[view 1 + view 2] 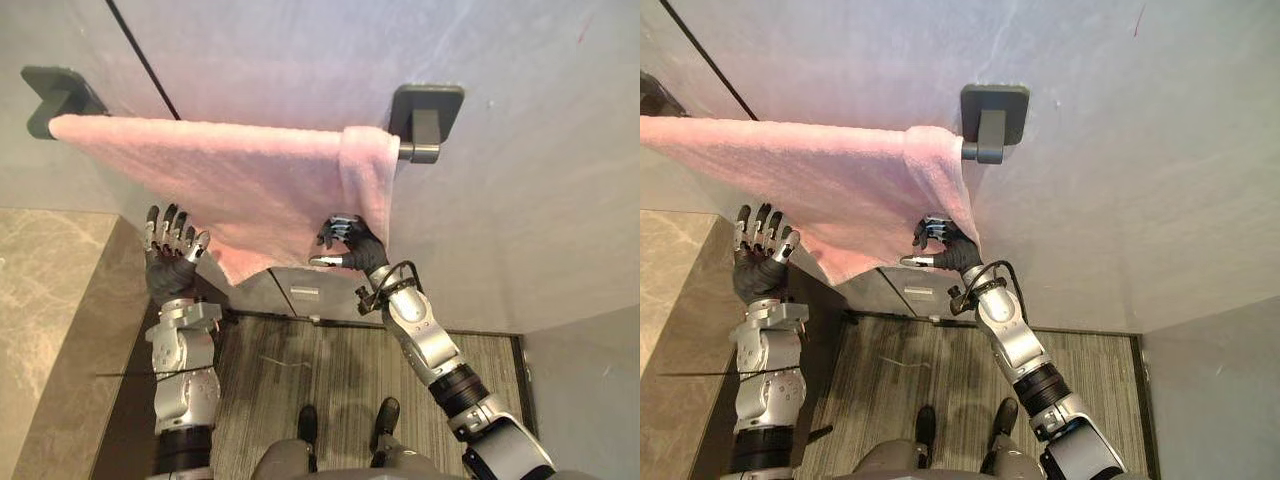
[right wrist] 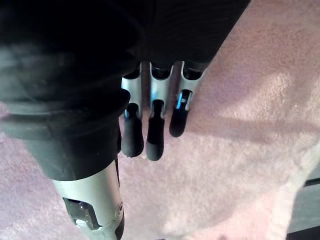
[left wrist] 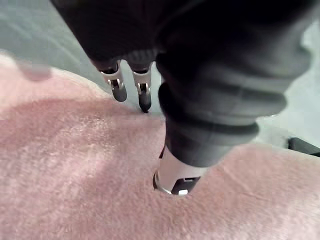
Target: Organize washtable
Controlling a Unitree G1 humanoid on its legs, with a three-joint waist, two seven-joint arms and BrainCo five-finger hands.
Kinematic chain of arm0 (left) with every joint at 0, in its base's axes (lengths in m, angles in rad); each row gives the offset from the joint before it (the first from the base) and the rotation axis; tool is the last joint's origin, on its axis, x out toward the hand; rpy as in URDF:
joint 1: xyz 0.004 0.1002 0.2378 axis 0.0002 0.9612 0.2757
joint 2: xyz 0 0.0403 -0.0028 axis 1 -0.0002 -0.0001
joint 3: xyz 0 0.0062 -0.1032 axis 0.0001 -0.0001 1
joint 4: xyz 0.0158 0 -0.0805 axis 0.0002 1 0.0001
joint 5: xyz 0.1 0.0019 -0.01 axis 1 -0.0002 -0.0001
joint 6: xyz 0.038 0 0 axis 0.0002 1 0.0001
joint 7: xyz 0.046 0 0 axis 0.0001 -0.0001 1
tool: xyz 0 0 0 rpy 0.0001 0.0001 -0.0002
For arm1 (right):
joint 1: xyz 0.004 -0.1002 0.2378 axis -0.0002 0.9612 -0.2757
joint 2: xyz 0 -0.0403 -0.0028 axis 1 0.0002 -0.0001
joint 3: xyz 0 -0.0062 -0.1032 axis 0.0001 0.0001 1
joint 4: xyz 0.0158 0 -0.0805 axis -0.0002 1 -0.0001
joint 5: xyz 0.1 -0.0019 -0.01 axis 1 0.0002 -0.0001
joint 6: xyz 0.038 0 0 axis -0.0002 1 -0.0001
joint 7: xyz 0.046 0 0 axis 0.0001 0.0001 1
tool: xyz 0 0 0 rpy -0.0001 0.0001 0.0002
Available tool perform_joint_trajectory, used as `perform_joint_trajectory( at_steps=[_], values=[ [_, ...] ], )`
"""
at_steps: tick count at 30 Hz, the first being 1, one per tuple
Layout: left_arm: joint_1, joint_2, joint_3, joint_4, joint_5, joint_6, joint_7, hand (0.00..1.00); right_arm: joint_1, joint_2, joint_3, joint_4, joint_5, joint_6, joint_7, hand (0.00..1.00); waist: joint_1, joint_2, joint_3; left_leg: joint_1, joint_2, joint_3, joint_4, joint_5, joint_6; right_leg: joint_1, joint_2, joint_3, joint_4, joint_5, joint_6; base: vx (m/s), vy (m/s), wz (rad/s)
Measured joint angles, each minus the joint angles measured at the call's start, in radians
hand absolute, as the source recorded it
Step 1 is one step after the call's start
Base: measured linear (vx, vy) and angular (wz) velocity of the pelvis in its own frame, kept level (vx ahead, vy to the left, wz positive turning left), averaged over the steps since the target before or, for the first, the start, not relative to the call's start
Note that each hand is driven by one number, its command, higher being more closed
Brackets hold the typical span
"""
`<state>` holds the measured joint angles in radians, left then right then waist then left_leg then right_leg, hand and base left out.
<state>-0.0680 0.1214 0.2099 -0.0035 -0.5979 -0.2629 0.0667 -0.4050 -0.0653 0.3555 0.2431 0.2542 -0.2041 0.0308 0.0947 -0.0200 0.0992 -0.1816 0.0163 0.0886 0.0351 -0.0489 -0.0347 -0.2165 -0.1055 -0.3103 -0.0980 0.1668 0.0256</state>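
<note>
While pink towel [image 1: 230, 180] hangs on rail [image 1: 420, 152], L hand [image 1: 172, 265] fingers spread; R hand [image 1: 355, 250] fingers loose on it.

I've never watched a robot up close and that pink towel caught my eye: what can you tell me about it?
The pink towel looks like soft terry cloth. It hangs over a dark bar held by two brackets on the grey wall, spread unevenly: its right end is bunched by the right bracket, and its lower edge slants down to a corner. The left hand touches its lower left edge with straight fingers; the right hand lays straight fingers on its lower right part.
</note>
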Motion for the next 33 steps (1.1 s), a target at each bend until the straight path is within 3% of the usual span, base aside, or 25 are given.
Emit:
perform_joint_trajectory(
  at_steps=[7, 14, 20, 27, 33],
  values=[
    [0.015, -0.011, 0.072, 0.005, -0.020, -0.009, 0.022, 0.00, 0.006, 0.036, -0.045, -0.002, 0.086, 0.000, -0.004, 0.00, -0.002, -0.007, 0.022, 0.002, 0.000, 0.015, -0.005, 0.002, 0.003, -0.004, 0.000, 0.015, 0.000, 0.005, 0.001, -0.03, 0.010, -0.05],
    [0.072, -0.080, 0.076, 0.005, -0.019, -0.010, 0.021, 0.00, 0.056, 0.060, -0.045, -0.035, 0.115, 0.001, 0.004, 0.00, -0.002, -0.006, 0.023, 0.010, 0.001, 0.039, -0.014, 0.002, 0.003, -0.014, 0.002, 0.037, 0.000, 0.006, 0.001, 0.04, 0.010, -0.10],
    [0.158, -0.106, 0.076, 0.039, -0.015, -0.007, 0.017, 0.00, 0.211, 0.052, -0.043, -0.034, 0.119, 0.011, 0.038, 0.00, -0.001, -0.006, 0.023, 0.048, 0.001, 0.045, -0.019, 0.001, 0.003, 0.021, 0.002, 0.044, 0.000, 0.006, 0.001, 0.04, 0.021, 0.00],
    [0.366, -0.119, 0.154, 0.291, 0.055, 0.042, -0.066, 0.00, 0.480, -0.016, -0.072, 0.042, 0.045, 0.049, 0.120, 0.00, 0.001, -0.007, 0.021, 0.110, 0.005, 0.057, 0.001, -0.027, 0.009, 0.086, 0.004, 0.076, -0.001, -0.004, 0.014, -0.01, 0.019, -0.07],
    [0.466, -0.117, 0.139, 0.558, 0.140, 0.101, -0.164, 0.00, 0.587, -0.063, -0.099, 0.166, -0.045, 0.076, 0.174, 0.00, -0.003, -0.009, -0.005, 0.142, 0.011, 0.079, 0.000, -0.035, 0.006, 0.116, 0.011, 0.099, -0.004, -0.015, 0.026, -0.05, 0.000, -0.10]
  ],
)
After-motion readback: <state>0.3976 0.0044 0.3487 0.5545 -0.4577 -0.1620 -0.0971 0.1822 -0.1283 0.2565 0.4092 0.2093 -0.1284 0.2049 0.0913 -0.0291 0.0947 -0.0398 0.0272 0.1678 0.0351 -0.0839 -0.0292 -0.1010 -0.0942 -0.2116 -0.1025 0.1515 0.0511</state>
